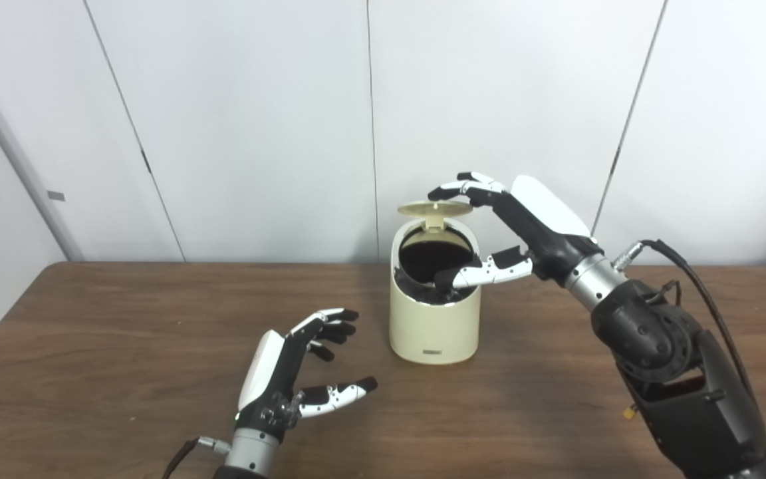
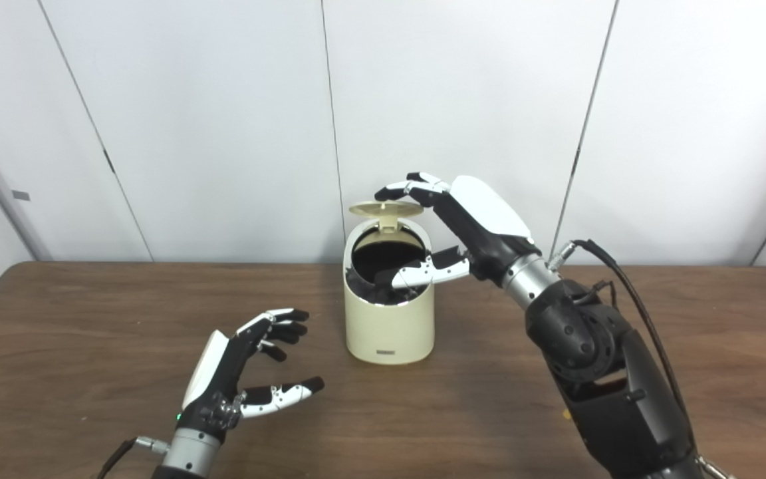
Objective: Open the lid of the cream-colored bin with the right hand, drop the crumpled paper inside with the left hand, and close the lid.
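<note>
The cream-colored bin (image 1: pixel 433 319) stands on the brown table near its middle. Its round lid (image 1: pixel 435 209) is raised and sits almost level above the dark opening (image 1: pixel 435 256). My right hand (image 1: pixel 519 223) is over the bin: its fingertips (image 1: pixel 453 189) rest on the right edge of the lid, and its thumb reaches across the bin's front rim. My left hand (image 1: pixel 296 372) hovers low over the table, left of and in front of the bin, open and empty with fingers curled loosely. No crumpled paper shows on the table; the bin's inside is too dark to read.
The table (image 1: pixel 90 346) is brown wood, with a white panelled wall (image 1: pixel 256 120) close behind it. My right arm (image 1: pixel 675 372) with its black cable crosses the table's right part.
</note>
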